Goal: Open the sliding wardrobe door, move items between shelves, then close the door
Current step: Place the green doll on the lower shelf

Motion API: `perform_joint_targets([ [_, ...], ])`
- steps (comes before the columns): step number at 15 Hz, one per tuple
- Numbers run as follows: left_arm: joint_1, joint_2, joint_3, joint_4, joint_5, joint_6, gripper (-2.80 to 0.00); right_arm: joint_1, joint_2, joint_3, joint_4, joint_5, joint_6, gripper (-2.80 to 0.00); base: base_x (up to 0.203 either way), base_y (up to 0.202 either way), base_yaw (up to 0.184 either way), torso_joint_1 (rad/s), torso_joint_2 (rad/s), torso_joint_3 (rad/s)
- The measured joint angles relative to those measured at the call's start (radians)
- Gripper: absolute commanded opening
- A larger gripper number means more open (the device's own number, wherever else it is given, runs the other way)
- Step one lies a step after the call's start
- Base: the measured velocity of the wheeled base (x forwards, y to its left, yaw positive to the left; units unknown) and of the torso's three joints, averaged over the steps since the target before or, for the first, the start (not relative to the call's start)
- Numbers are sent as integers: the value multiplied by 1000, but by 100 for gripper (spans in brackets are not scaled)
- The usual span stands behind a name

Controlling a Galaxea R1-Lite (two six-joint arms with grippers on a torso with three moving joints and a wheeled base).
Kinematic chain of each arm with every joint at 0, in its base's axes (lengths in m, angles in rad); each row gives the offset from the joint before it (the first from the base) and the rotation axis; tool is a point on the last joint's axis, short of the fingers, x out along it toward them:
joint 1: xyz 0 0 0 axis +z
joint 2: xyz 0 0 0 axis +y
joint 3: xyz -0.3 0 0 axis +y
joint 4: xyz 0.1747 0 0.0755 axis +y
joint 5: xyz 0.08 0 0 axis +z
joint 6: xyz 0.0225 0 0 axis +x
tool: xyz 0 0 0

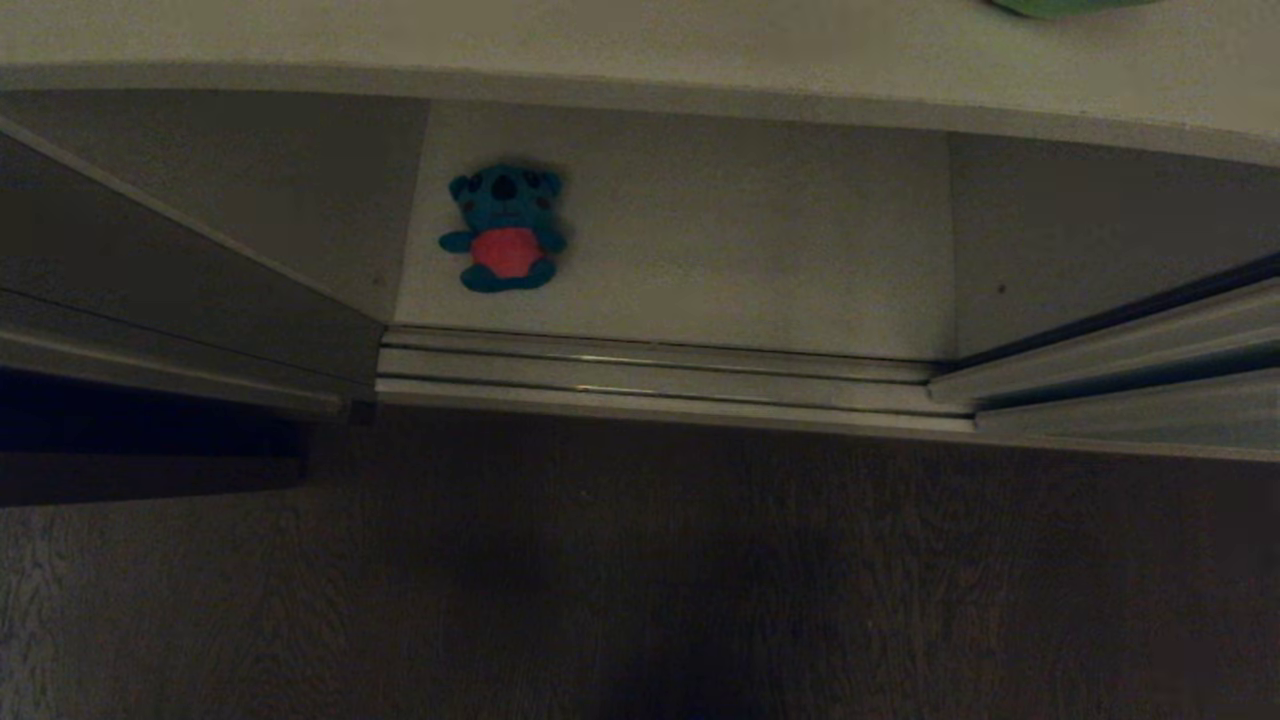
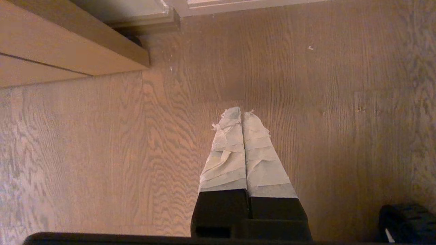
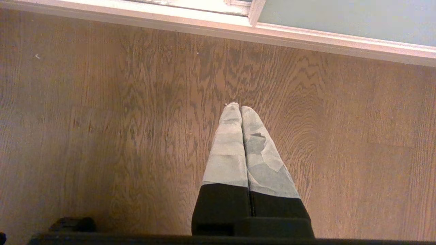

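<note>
Head view: wardrobe open at centre frame. Blue plush toy point(image 1: 505, 230) lies on the lower shelf point(image 1: 720, 260), upper left of centre, behind the door track point(image 1: 650, 375). Green plush point(image 1: 1060, 6) barely visible at the top right edge on the upper shelf point(image 1: 600, 40). Sliding door point(image 1: 1130, 395) at right.

Left wrist view: left gripper point(image 2: 242, 114) pressed closed, empty, over wooden floor point(image 2: 85, 153).

Right wrist view: right gripper point(image 3: 240, 108) likewise closed, empty, above floor; door at upper right.

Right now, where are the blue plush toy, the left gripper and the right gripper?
blue plush toy point(image 1: 505, 232), head view, on its red belly.
left gripper point(image 2: 242, 115), left wrist view, between its taped tips.
right gripper point(image 3: 240, 110), right wrist view, between its taped tips.
</note>
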Motion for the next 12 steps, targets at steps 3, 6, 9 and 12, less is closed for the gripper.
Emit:
perform_joint_targets([
  [3, 1, 0, 2, -1, 1, -4, -280, 0, 0, 0, 0, 0, 0, -280, 0, 0, 0, 0, 0, 0],
  [6, 1, 0, 4, 0, 0, -4, -280, 0, 0, 0, 0, 0, 1, -280, 0, 0, 0, 0, 0, 0],
  [9, 1, 0, 7, -4, 0, -5, -280, 0, 0, 0, 0, 0, 1, -280, 0, 0, 0, 0, 3, 41],
  [12, 1, 0, 9, -10, 3, -9, -280, 0, 0, 0, 0, 0, 1, -280, 0, 0, 0, 2, 3, 171],
])
